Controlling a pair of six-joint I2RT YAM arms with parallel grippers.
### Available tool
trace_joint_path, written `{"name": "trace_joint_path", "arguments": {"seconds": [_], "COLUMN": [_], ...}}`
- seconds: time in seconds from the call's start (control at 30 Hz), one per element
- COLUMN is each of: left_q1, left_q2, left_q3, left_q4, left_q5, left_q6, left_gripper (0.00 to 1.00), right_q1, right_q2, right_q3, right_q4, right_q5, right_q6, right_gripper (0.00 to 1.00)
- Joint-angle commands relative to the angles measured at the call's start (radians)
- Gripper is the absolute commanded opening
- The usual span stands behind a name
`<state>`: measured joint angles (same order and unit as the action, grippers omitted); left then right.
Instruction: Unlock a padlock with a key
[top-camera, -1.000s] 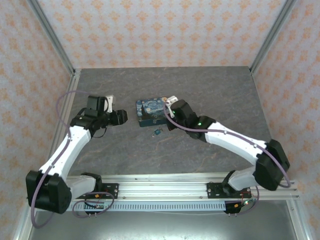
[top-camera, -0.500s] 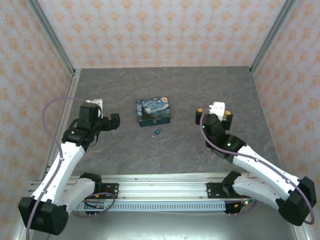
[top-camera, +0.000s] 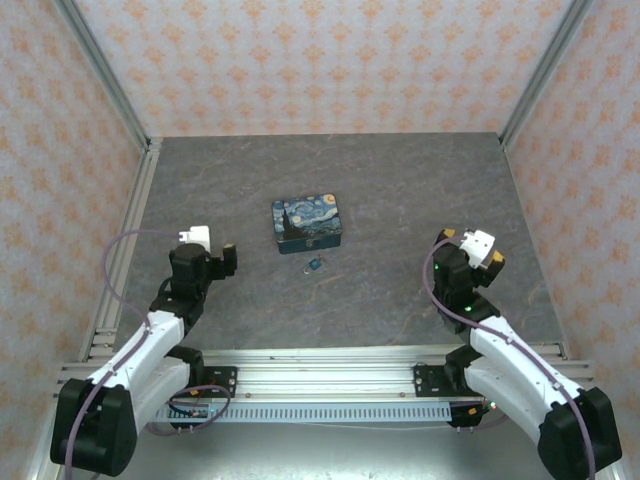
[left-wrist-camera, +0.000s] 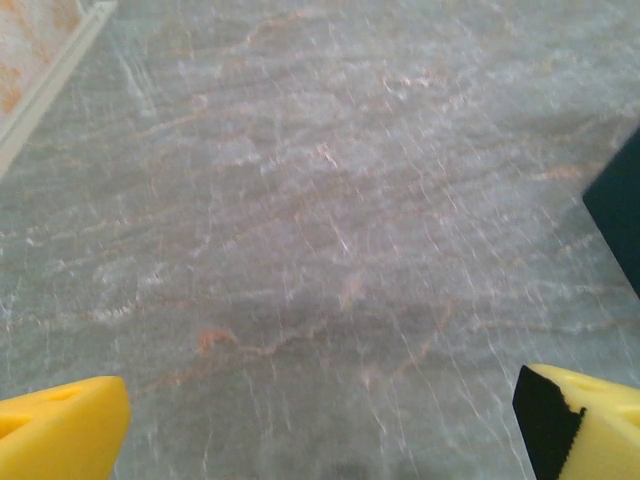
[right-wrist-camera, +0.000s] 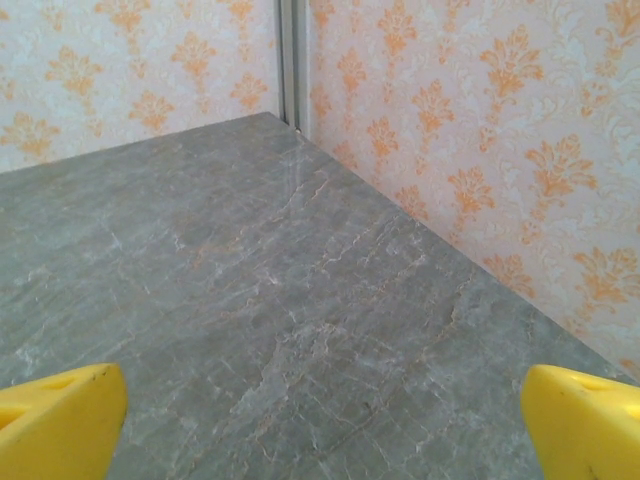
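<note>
The tiny teal-blue padlock (top-camera: 315, 264) lies on the grey table just in front of the tin, with a small silvery bit at its left end. I cannot make out a separate key. My left gripper (top-camera: 224, 258) sits well to the left of the padlock, open and empty. In the left wrist view its yellow fingertips (left-wrist-camera: 60, 430) stand far apart over bare table. My right gripper (top-camera: 471, 247) is far to the right of the padlock, also open. Its yellow fingertips (right-wrist-camera: 590, 420) frame bare table and the back right corner.
The blue Starry Night tin (top-camera: 307, 223) stands shut behind the padlock; its dark edge (left-wrist-camera: 620, 215) shows in the left wrist view. Patterned walls (top-camera: 320, 60) and metal corner posts (right-wrist-camera: 291, 60) enclose the grey table (top-camera: 400, 190).
Both arms have drawn back toward the near edge. The right gripper left the tin's right side and swung far right. The left gripper retreated down and left. Padlock and tin stayed put.
</note>
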<state>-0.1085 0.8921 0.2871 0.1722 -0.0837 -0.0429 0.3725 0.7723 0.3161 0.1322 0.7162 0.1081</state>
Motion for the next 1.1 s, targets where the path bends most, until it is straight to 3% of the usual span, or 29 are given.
{"name": "trace_joint_path", "arguments": {"seconds": [0.0, 0.33, 0.43, 0.63, 0.73, 0.87, 0.93, 1.07], "left_q1": [0.032, 0.059, 0.061, 0.087, 0.087, 0.087, 0.086, 0.082], "left_q2": [0.053, 0.337, 0.399, 0.516, 0.585, 0.603, 0.605, 0.606], "left_q3": [-0.038, 0.029, 0.085, 0.066, 0.120, 0.141, 0.143, 0.141], "left_q4": [0.276, 0.492, 0.471, 0.627, 0.586, 0.560, 0.560, 0.566], "left_q5": [-0.023, 0.040, 0.064, 0.069, 0.104, 0.074, 0.070, 0.059], "left_q6": [0.007, 0.012, 0.060, 0.059, 0.074, 0.057, 0.059, 0.061], "left_gripper": [1.00, 1.00, 1.00, 1.00, 1.00, 1.00, 1.00, 1.00], "right_q1": [-0.051, -0.165, -0.191, -0.231, -0.239, -0.239, -0.271, -0.300], "right_q2": [0.050, 0.226, 0.325, 0.548, 0.673, 0.780, 0.752, 0.754], "right_q3": [-0.032, -0.161, -0.146, -0.075, -0.063, 0.015, 0.076, 0.077], "right_q4": [0.152, 0.557, 0.655, 0.807, 0.906, 0.877, 0.706, 0.703], "right_q5": [-0.086, -0.251, -0.300, -0.373, -0.383, -0.384, -0.407, -0.430], "right_q6": [-0.037, -0.082, -0.122, -0.160, -0.165, -0.180, -0.130, -0.108], "right_gripper": [1.00, 1.00, 1.00, 1.00, 1.00, 1.00, 1.00, 1.00]}}
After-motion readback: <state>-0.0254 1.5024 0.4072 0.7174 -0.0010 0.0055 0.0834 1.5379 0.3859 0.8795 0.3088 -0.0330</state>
